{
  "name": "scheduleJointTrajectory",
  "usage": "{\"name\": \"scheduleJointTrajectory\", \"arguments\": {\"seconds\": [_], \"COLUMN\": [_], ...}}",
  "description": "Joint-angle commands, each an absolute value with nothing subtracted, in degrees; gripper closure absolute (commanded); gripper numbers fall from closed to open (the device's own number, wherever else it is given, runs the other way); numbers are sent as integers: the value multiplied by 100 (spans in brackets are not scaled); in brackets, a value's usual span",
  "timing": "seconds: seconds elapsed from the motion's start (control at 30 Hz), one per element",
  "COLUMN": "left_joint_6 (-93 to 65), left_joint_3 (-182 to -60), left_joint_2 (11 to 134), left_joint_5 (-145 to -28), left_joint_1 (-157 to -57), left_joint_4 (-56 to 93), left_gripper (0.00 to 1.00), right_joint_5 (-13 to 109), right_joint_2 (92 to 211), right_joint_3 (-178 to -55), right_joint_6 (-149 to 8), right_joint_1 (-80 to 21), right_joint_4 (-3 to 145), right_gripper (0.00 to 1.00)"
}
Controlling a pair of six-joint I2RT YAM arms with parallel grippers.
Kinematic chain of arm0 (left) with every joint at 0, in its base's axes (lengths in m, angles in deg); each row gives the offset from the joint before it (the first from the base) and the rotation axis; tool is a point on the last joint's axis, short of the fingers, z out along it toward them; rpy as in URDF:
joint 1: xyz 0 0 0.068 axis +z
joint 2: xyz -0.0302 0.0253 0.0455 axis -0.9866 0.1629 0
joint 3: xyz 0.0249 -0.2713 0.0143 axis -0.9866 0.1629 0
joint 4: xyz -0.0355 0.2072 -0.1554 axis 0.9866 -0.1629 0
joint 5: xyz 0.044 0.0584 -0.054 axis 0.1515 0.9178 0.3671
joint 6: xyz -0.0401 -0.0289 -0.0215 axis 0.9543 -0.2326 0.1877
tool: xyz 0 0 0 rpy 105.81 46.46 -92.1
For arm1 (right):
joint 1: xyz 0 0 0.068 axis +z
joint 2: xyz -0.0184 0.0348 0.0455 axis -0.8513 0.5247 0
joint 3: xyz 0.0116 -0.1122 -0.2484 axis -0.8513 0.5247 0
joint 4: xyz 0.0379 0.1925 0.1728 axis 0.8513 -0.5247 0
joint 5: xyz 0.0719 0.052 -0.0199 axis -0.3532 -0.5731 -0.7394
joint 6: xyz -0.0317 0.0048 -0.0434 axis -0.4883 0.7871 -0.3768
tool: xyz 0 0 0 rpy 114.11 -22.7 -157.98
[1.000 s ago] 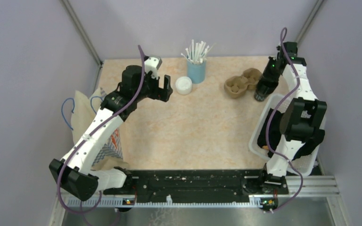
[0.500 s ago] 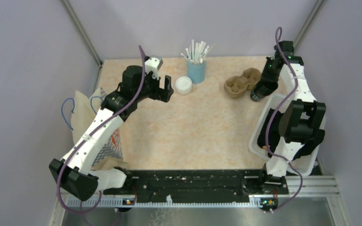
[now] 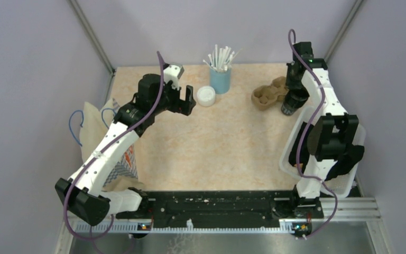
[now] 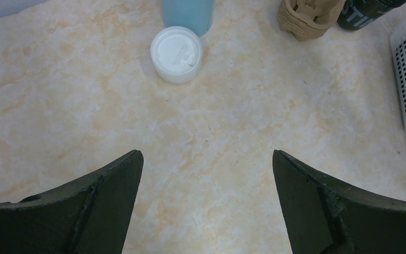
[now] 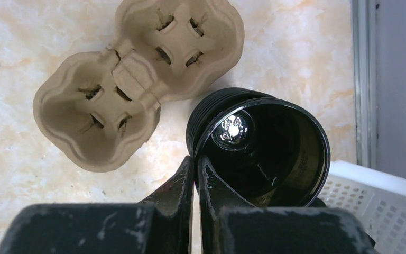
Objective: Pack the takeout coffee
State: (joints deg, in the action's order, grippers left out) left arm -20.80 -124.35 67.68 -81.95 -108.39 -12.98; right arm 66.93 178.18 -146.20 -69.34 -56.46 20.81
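Note:
The dark brown-black coffee cup (image 3: 289,105) stands open-mouthed at the back right, just right of the cardboard carrier (image 3: 269,94). In the right wrist view my right gripper (image 5: 196,165) is shut on the cup (image 5: 267,153), pinching its rim wall with one finger inside and one outside. The carrier (image 5: 132,79) lies just left of it, both sockets empty. The round white lid (image 3: 206,96) lies on the table beside the light-blue cup. My left gripper (image 3: 187,100) hovers open and empty near the lid (image 4: 176,54), which sits ahead of its fingers (image 4: 111,201).
A light-blue cup of white straws (image 3: 220,78) stands at the back centre. A white perforated basket (image 3: 291,143) sits along the right edge, its corner beside the coffee cup (image 5: 386,201). A paper bag (image 3: 92,127) lies at the left edge.
My right wrist has swung left over the cup, and the cup has shifted slightly toward the carrier. The left arm has barely moved.

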Motion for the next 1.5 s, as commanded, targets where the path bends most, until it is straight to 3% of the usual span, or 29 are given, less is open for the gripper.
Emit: {"name": "scheduleJointTrajectory", "arguments": {"seconds": [0.0, 0.2, 0.77, 1.47], "left_joint_6": [-2086, -2106, -2146, -2162], "left_joint_3": [-12580, -12575, -12539, -12577], "left_joint_2": [6775, 6753, 6730, 6765], "left_joint_5": [-8218, -8191, -8129, -8141], "left_joint_1": [-10891, -10916, -10918, -10917], "left_joint_4": [-1050, -1052, -1078, -1118], "left_gripper": [2, 2, 2, 1], "right_joint_5": [7063, 6748, 6242, 5950], "right_joint_2": [17710, 17877, 17969, 18154], "right_joint_3": [-14819, -14804, -14681, -14534], "right_joint_6": [-7120, -7181, -7082, -7025], "right_joint_1": [-5573, -5572, -5684, -5798], "right_joint_4": [2015, 2041, 2211, 2425], "right_gripper": [100, 99, 75, 78]}}
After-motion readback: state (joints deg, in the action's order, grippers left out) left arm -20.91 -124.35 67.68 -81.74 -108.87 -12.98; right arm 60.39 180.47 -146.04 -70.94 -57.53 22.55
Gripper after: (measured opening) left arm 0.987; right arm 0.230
